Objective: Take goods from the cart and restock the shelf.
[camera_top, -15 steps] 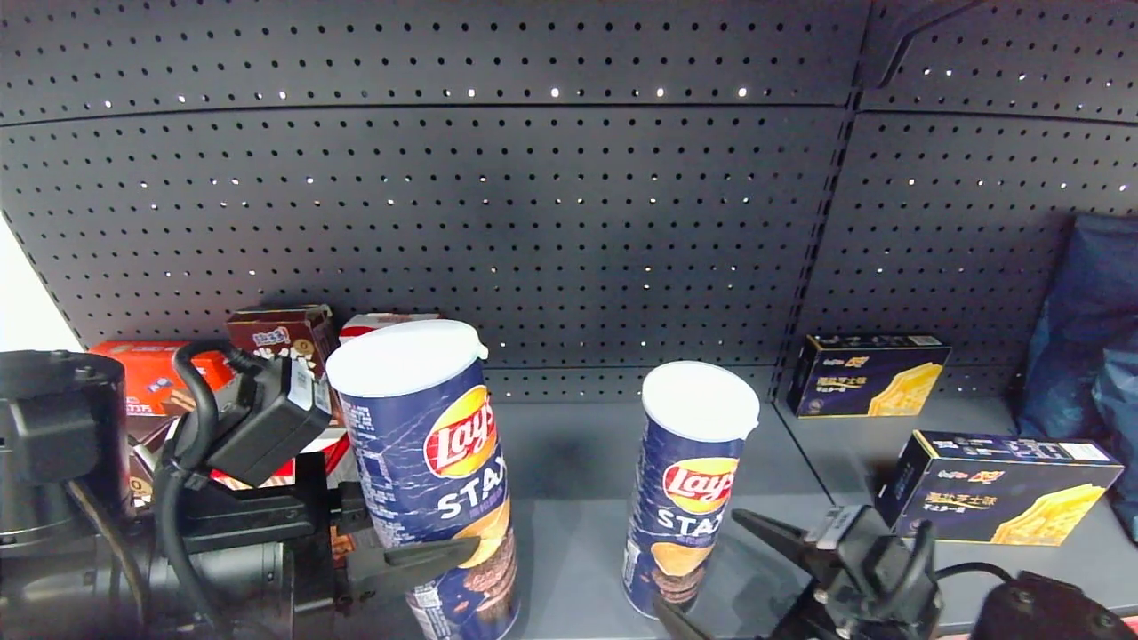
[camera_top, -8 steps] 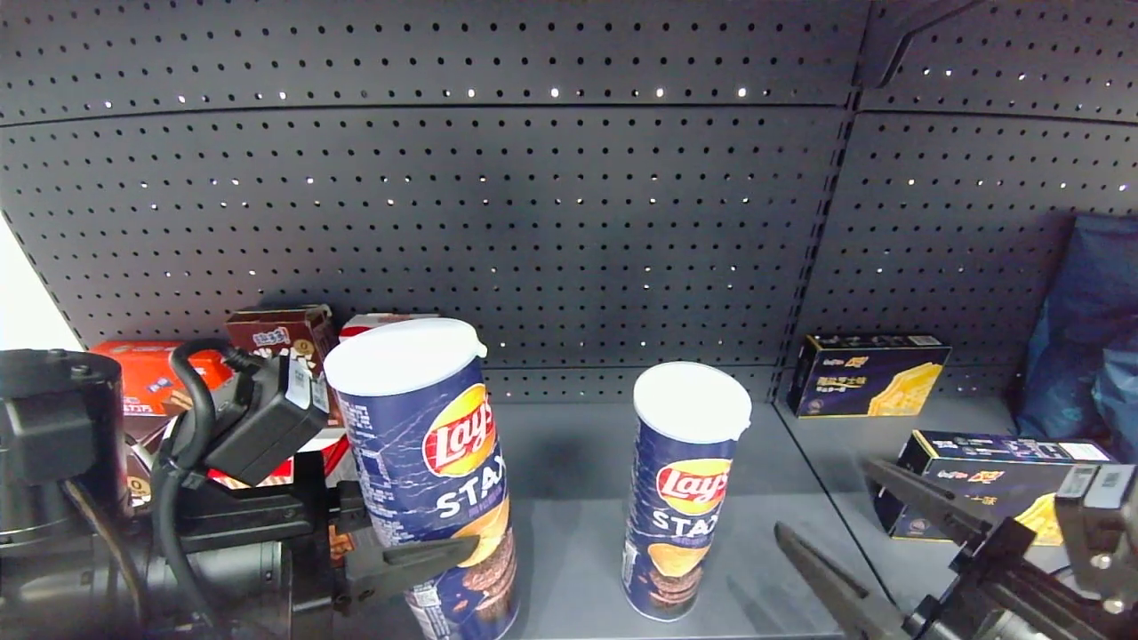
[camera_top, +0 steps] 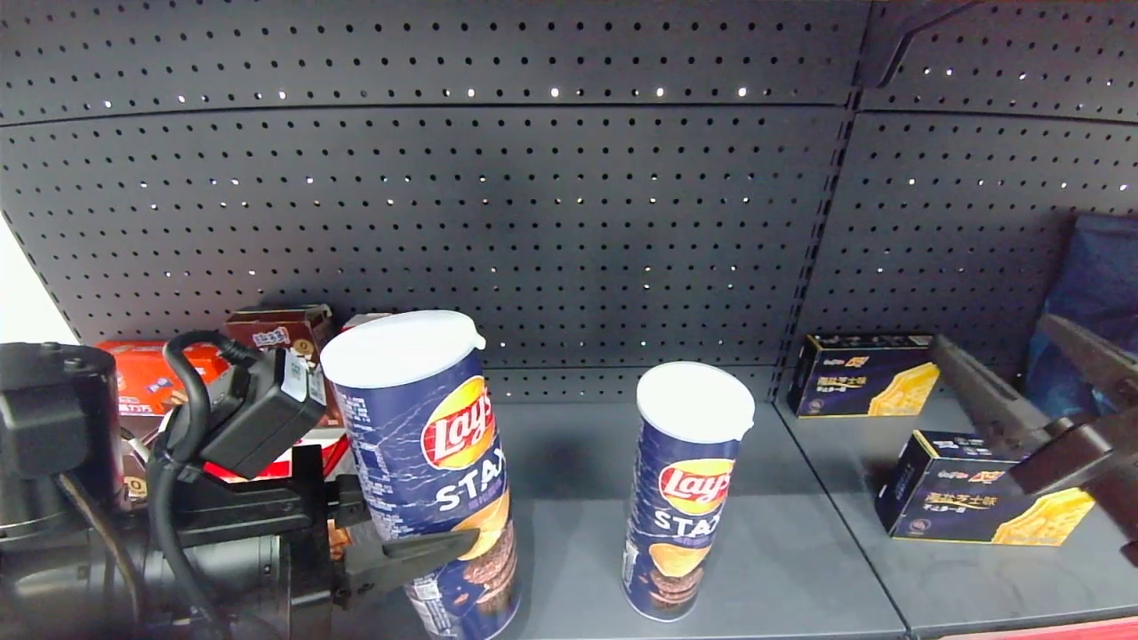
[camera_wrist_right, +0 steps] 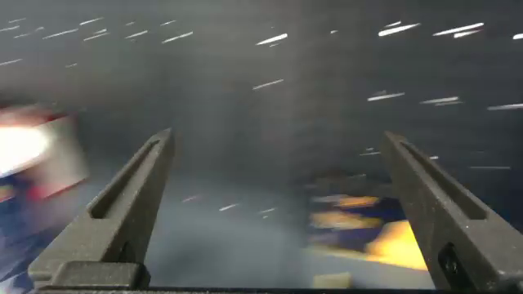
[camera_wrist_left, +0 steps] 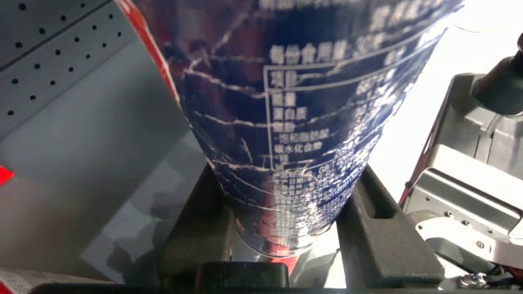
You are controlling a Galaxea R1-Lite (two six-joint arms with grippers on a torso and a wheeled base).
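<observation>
Snugly, can [camera_top: 418, 444] inside left tool [camera_wrist_left: 286, 233]

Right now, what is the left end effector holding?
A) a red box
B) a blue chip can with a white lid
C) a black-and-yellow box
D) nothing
B: the left end effector is shut around the lower part of the blue chip can, gripping it from both sides.
</observation>
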